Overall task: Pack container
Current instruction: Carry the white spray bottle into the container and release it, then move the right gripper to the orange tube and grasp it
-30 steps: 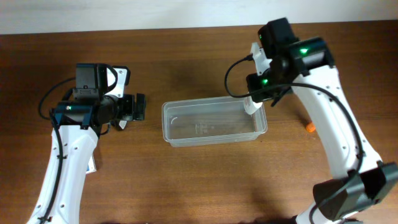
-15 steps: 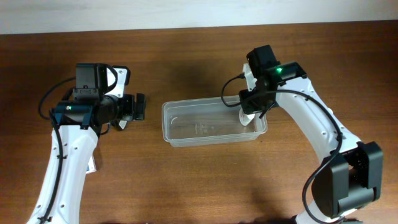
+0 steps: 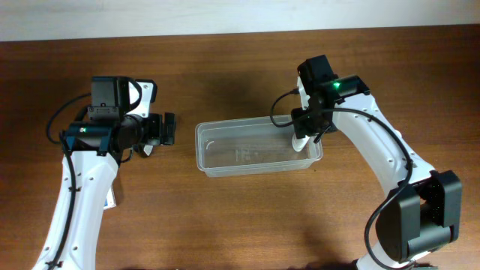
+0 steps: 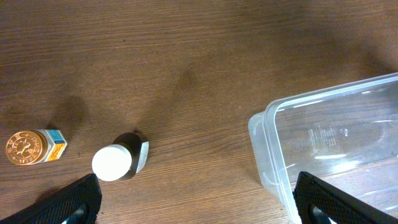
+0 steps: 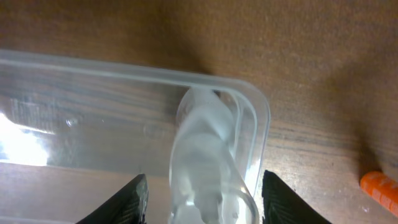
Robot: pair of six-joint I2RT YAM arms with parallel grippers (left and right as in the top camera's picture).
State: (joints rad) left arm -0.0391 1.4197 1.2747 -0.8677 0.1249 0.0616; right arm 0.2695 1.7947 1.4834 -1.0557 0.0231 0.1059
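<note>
Bench [image 3: 225,225]: dark brown wood grain, carrying everything below.

Container [image 3: 225,150]: clear, shallow rectangular tub with rounded corners and a rim. It sits flat near the middle of the bench, long side running left to right, between the two arms.

Container, left wrist view [image 4: 273,155]: its left end shows at the right of the frame, with nothing inside that end.

Container, right wrist view [image 5: 124,71]: its right end and one rounded corner show at the left and middle of the frame.

Right pincer [image 3: 302,139]: low over the container's right end, pointing down into it.

Right pincer, own camera [image 5: 205,199]: the two dark fingers are held apart on either side of a clear rounded piece [image 5: 208,155]. I cannot tell whether they press on it or stand just clear of it.

Clear rounded piece, overhead [image 3: 300,143]: shows whitish, inside the container against its right wall.

Left pincer [image 3: 166,129]: beside the container's left end and apart from it, facing towards it.

Left pincer, own camera [image 4: 199,202]: fingers spread wide, one at each lower corner of the frame, with nothing between them.

White-capped bottle [image 4: 118,162]: small and dark, on the bench well left of the container.

Gold-lidded jar [image 4: 31,146]: blue and orange label, near the bottle on its left, not touching it.

Orange item [image 5: 380,186]: on the bench outside the container's right end; too little of it shows to identify.
</note>
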